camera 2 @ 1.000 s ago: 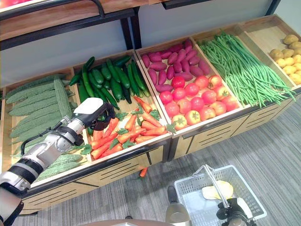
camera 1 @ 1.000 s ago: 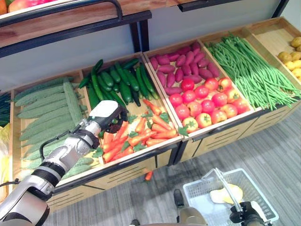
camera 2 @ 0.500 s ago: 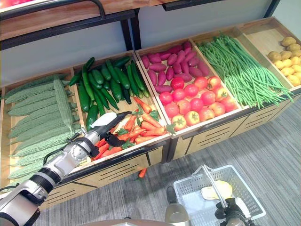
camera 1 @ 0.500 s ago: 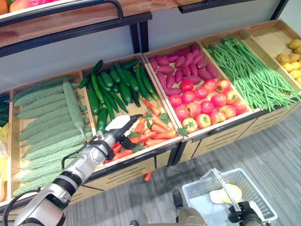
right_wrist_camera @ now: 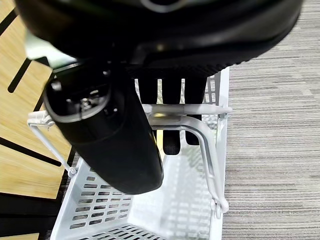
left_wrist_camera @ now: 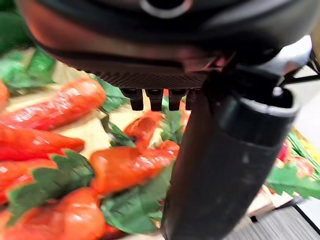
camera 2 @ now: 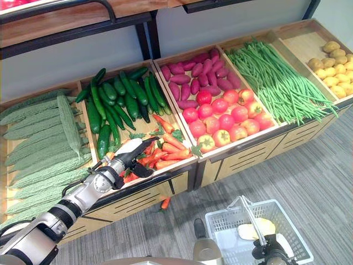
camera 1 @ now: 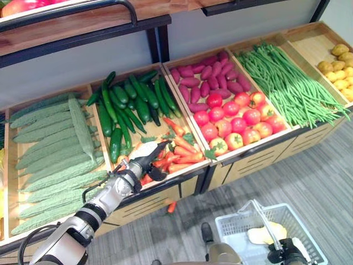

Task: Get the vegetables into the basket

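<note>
Picking is the step I judge to be in hand: my left hand reaches from the lower left of the frame over the carrots at centre, fingers straight and loose with nothing between them, thumb standing apart. Next I should settle onto one carrot and curl round it. My right hand, at the lower right, is hooked round the handle of the white basket hanging above the floor.

Orange carrots with green tops — red tomatoes — white mesh basket held above grey floor.
</note>
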